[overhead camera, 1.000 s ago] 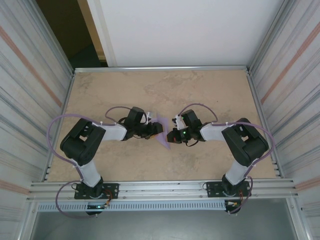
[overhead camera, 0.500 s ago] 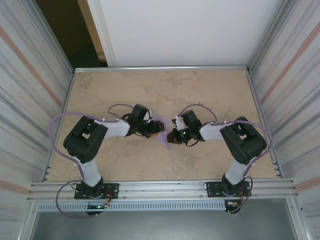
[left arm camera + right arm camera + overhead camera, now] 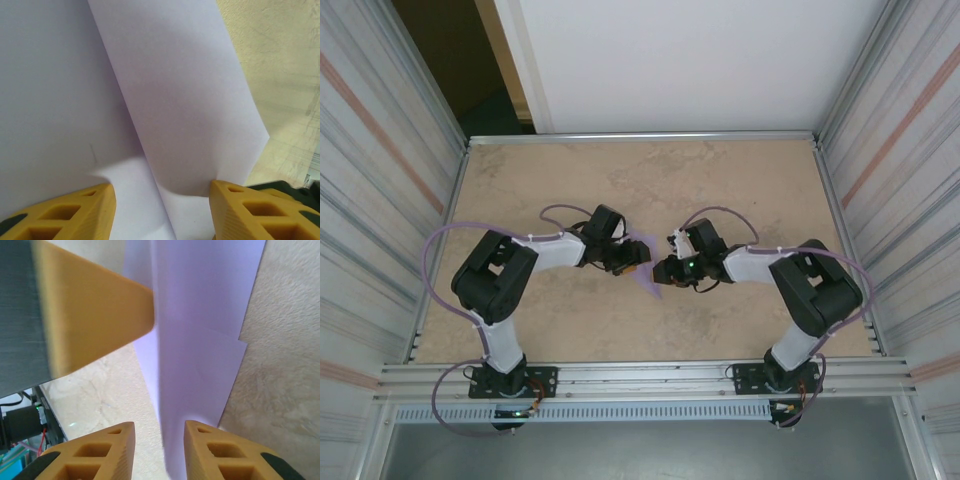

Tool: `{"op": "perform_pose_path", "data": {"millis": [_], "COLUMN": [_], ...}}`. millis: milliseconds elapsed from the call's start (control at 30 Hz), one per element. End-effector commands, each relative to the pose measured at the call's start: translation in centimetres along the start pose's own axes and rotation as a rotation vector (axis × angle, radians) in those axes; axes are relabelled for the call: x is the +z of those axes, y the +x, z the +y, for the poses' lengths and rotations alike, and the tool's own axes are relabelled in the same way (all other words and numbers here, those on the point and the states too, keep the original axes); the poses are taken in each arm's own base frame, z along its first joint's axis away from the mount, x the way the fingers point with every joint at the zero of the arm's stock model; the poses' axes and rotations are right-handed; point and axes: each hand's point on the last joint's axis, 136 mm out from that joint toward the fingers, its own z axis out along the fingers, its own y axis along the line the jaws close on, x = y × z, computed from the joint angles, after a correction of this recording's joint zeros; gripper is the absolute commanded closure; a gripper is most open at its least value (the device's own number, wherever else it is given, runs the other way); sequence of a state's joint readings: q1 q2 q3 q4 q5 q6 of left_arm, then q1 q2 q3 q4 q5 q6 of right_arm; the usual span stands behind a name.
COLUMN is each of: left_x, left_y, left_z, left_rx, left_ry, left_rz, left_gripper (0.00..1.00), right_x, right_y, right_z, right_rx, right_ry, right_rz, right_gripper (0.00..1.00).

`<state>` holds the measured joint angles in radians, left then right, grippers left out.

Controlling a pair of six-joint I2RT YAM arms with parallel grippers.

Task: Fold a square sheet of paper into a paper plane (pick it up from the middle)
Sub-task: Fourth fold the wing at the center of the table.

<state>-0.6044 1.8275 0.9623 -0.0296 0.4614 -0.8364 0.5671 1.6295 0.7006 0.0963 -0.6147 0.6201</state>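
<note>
The lavender paper [image 3: 650, 282], creased into a narrow pointed piece, is at the middle of the tan table between both grippers. In the left wrist view the paper [image 3: 175, 100] shows a raised folded flap. My left gripper [image 3: 632, 258] [image 3: 162, 210] is open over it, and the flap's edge touches the right finger [image 3: 250, 210]. My right gripper [image 3: 662, 270] [image 3: 159, 450] is open too. An upright fold of the paper [image 3: 200, 340] runs between its jaws, close to the right finger [image 3: 225, 452]. The left gripper's yellow finger [image 3: 95, 315] is at the top left of the right wrist view.
Bare tan tabletop [image 3: 650, 180] stretches to the back rail. Ribbed metal walls [image 3: 380, 200] close both sides. An aluminium rail [image 3: 650, 378] carrying the arm bases runs along the near edge. Purple cables [image 3: 440, 250] loop beside each arm.
My right gripper's jaws have parted and released the paper's fold. The left arm has shifted slightly right and toward the back. The paper stays in place.
</note>
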Motion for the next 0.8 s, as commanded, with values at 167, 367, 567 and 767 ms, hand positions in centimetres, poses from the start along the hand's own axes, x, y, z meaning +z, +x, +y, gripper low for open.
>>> {"op": "perform_pose_path", "data": {"millis": [167, 367, 567, 767], "left_x": [1.0, 1.1, 1.1, 1.2], "left_y": [2.7, 3.0, 3.2, 3.4], "left_z": [4.3, 4.7, 5.2, 5.3], "left_rx": [-0.085, -0.108, -0.121, -0.131], "left_ry": [-0.155, -0.171, -0.196, -0.205], "left_rz": [0.086, 0.099, 0.112, 0.122], "left_gripper": [0.46, 0.46, 0.47, 0.47], "right_x": [-1.8, 0.2, 1.7, 2.3], "right_y": [-0.6, 0.0, 0.2, 0.0], "right_z": [-1.4, -1.1, -0.8, -0.8], "right_rx": [-0.012, -0.055, -0.09, -0.14], "right_ry": [0.204, 0.283, 0.293, 0.315], "right_rz": [-0.119, -0.103, -0.088, -0.082], "right_gripper": [0.65, 0.65, 0.7, 0.75]}}
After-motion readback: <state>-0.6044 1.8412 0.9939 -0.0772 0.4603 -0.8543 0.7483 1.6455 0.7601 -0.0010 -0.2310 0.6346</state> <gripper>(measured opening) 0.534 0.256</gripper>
